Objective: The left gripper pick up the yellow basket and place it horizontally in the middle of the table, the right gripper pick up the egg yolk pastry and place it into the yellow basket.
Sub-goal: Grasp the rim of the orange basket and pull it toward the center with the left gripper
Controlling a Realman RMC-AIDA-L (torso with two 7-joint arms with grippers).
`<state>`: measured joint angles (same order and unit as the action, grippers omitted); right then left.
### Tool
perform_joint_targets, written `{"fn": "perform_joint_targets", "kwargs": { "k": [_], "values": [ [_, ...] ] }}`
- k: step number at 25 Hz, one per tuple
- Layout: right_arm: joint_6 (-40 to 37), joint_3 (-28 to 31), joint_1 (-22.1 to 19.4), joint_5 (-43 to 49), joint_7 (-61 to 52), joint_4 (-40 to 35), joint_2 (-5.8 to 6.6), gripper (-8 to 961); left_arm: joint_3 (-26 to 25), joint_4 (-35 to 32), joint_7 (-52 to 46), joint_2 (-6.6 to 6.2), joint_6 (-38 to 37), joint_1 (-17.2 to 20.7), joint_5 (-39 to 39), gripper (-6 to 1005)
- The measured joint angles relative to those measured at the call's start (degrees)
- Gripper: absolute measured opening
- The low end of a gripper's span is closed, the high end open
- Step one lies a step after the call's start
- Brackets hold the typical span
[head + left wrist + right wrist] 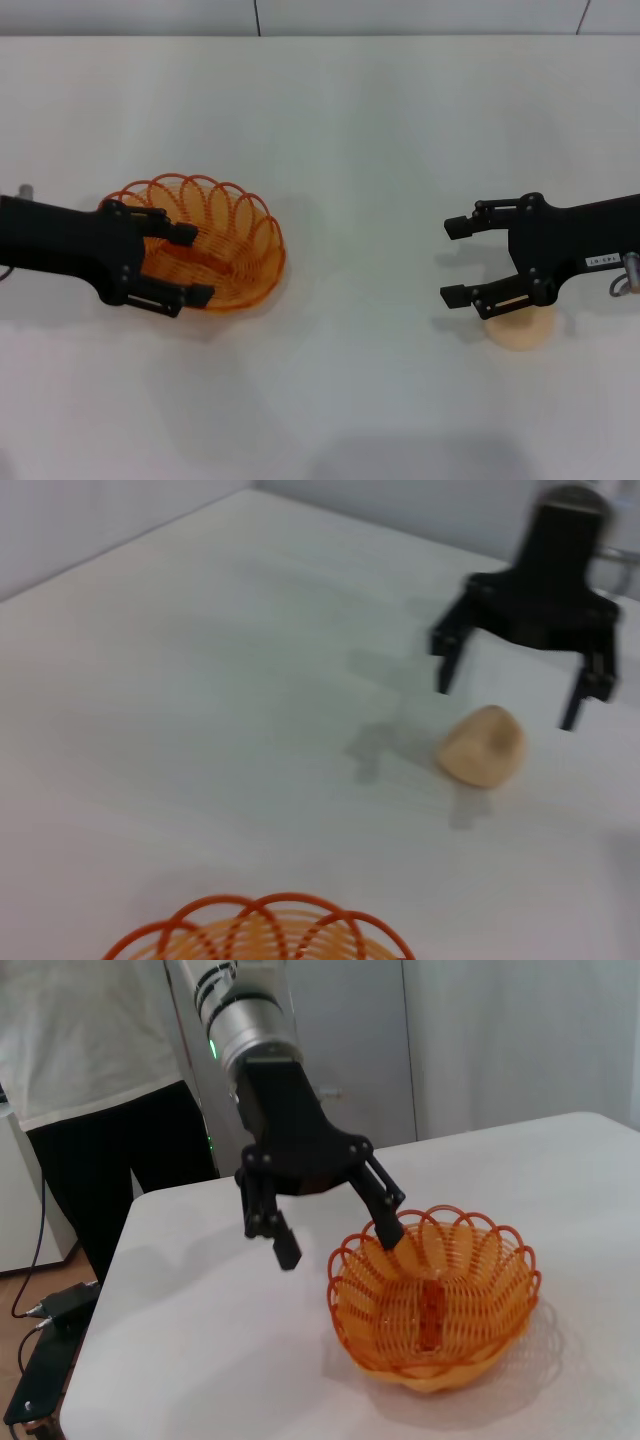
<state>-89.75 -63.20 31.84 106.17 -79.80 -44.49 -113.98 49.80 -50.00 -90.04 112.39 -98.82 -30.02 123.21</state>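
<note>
The yellow basket (238,240) stands upright on the left part of the white table (350,120). My left gripper (190,265) is open and straddles the basket's near rim, one finger inside and one outside, as the right wrist view (340,1245) shows; the basket (440,1310) is empty there. The egg yolk pastry (522,330) lies on the table at the right. My right gripper (453,262) is open and hovers just above and beside the pastry, holding nothing. The left wrist view shows the pastry (483,745), the right gripper (507,702) and the basket's rim (260,930).
A person in a white shirt and dark trousers (90,1070) stands beyond the table's edge behind the left arm. A wall (400,15) runs along the table's far edge.
</note>
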Motion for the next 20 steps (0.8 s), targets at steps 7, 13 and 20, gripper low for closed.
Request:
{"fn": "perform_joint_targets", "kwargs": {
  "k": [7, 13, 20],
  "values": [
    [-0.1, 0.0, -1.2, 0.0, 0.9, -0.7, -0.01, 855, -1.9, -16.5, -19.7, 1.85, -2.4, 3.6, 0.9, 857],
    [-0.2, 0.0, -1.5, 0.0, 1.4, -0.9, -0.51, 854, -3.5, -21.2, -37.4, 0.03, -2.2, 1.7, 8.0, 853],
    [-0.2, -0.4, -2.0, 0.0, 2.3, -1.5, -1.16, 854, -3.7, -20.3, -45.1, -0.04, 0.6, -2.7, 20.7, 848]
  ]
}}
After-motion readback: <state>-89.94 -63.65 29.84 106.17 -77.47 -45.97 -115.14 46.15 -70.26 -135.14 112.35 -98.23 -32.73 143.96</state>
